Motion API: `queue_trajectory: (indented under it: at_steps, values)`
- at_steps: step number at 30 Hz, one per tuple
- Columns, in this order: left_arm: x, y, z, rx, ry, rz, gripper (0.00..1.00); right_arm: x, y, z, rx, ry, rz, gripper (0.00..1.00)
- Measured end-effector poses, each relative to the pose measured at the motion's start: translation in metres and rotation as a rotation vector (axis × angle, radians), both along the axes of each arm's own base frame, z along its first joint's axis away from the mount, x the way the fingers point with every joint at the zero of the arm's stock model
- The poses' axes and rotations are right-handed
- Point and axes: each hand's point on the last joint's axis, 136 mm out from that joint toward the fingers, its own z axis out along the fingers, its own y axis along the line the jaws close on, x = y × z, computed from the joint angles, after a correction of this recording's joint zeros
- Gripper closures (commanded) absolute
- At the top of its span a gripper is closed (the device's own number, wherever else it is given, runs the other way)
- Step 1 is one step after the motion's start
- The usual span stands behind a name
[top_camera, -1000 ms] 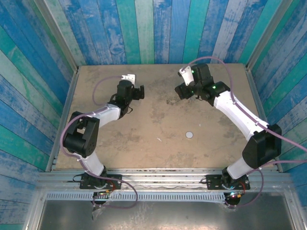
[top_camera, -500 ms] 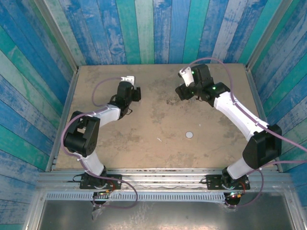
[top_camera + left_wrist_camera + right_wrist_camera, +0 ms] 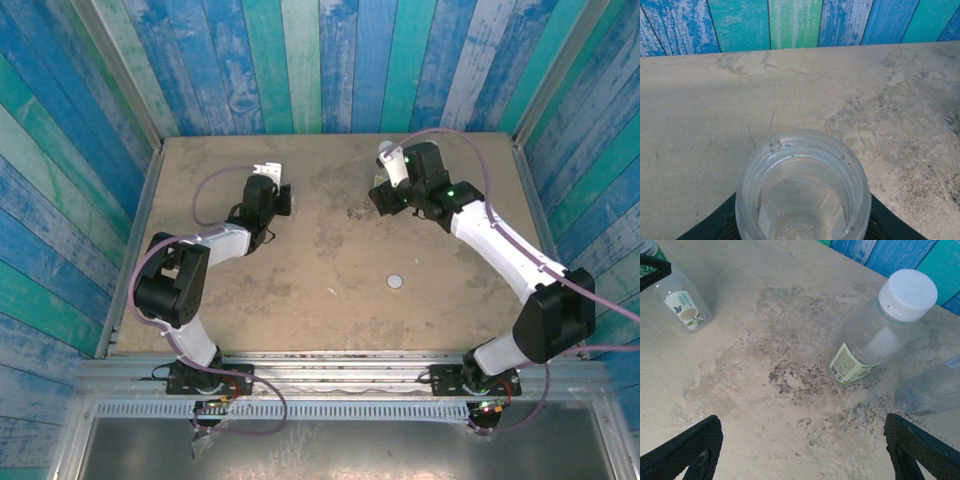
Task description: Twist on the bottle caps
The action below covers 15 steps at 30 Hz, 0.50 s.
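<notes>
I apparently pinched the uncapped bottle [image 3: 802, 195] in the left gripper [image 3: 285, 198]; the spread right gripper [image 3: 802, 452] next needed the cap [image 3: 396, 282] nearer my base.

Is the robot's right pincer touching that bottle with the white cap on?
Apart. The right wrist view shows the right pincer open, with bare table lying between it and the white-capped bottle.
</notes>
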Motion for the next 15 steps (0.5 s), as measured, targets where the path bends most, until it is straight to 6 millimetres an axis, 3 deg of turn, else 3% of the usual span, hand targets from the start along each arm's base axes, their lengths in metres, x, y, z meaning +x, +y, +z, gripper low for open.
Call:
queue_trajectory:
  at_steps: [8, 15]
  values:
    - [-0.012, -0.025, -0.001, 0.031, -0.034, -0.191, 0.51, -0.006, -0.004, -0.015, 0.021, 0.036, -0.025, 0.13]
    - [-0.042, -0.075, -0.002, 0.043, -0.074, -0.492, 0.52, -0.016, -0.024, -0.021, 0.085, 0.038, -0.085, 0.13]
